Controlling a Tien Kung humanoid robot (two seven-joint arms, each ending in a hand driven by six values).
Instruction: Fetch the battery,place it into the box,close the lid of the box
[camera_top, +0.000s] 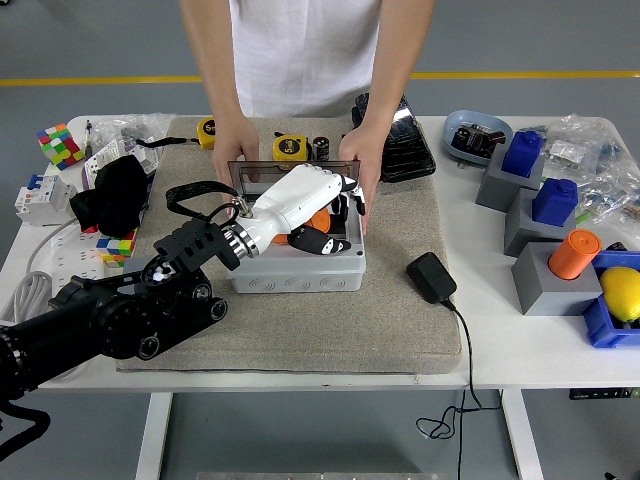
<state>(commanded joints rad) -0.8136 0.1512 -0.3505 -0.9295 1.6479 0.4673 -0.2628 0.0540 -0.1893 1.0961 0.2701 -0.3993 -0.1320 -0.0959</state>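
Note:
A grey box (300, 272) stands on the beige mat (380, 330) with its dark clear lid (250, 170) upright at the back. An orange battery (319, 220) lies inside the box. My left hand (343, 222), white with black fingertips, reaches into the box over the battery. Its fingers are spread and lifted off the battery, with the thumb low beside it. A person at the far side steadies the box with one hand (237, 145) at the lid's left end and the other hand (365, 165) at the right wall. My right arm is out of view.
A black power adapter (431, 277) with its cord lies right of the box. Tape measures (291, 147) and a black tray (400, 145) sit behind. Puzzle cubes (60, 145) and a black cloth (115, 195) are on the left. Grey blocks, an orange cylinder (573, 254) and a lemon (622, 292) are on the right.

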